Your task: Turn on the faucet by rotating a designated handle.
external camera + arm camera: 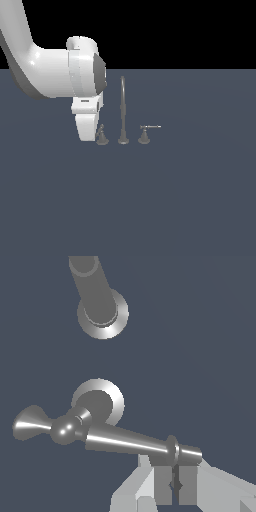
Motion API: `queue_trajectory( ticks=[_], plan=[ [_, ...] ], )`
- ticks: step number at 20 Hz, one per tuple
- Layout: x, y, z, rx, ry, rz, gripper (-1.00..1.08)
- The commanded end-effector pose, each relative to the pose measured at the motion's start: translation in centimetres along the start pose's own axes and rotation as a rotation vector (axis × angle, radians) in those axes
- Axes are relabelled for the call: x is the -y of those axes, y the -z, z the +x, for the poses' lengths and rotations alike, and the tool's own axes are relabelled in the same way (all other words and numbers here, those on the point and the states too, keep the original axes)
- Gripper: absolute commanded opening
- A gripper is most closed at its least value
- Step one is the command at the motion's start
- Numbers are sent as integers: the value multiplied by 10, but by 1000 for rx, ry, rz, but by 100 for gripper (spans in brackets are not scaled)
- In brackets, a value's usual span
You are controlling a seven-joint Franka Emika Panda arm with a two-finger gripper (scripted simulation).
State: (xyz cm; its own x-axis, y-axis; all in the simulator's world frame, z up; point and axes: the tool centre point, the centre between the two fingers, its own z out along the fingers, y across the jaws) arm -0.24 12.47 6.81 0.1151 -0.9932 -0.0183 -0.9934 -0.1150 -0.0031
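the handle (pixel 100 428), a dull-grey cone-based knob with a thin lever, is the nearest thing to the wrist camera; its lever tip lies right at the gripper (pixel 175 483). the two pads there look pressed nearly together, only a dark slit between them, and sit against the lever's end rather than pinching it. in the exterior view the handle (pixel 102 136) stands at about 9 o'clock from the gooseneck spout (pixel 123 110), tucked beside the white gripper (pixel 89 127). further on, at 3 o'clock from the spout, is the twin handle (pixel 145 135) with its brighter lever. the risk, as i judge it: contact is only at the very tip, so a push could slide off the rounded end, leaving the lever barely turned.
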Motion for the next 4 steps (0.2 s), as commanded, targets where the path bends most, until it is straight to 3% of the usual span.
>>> queue_trajectory(
  ticks=[1, 4],
  plan=[
    [4, -2, 43, -14, -47, -1, -100],
    [6, -2, 58, -17, -56, -2, -100]
  ],
)
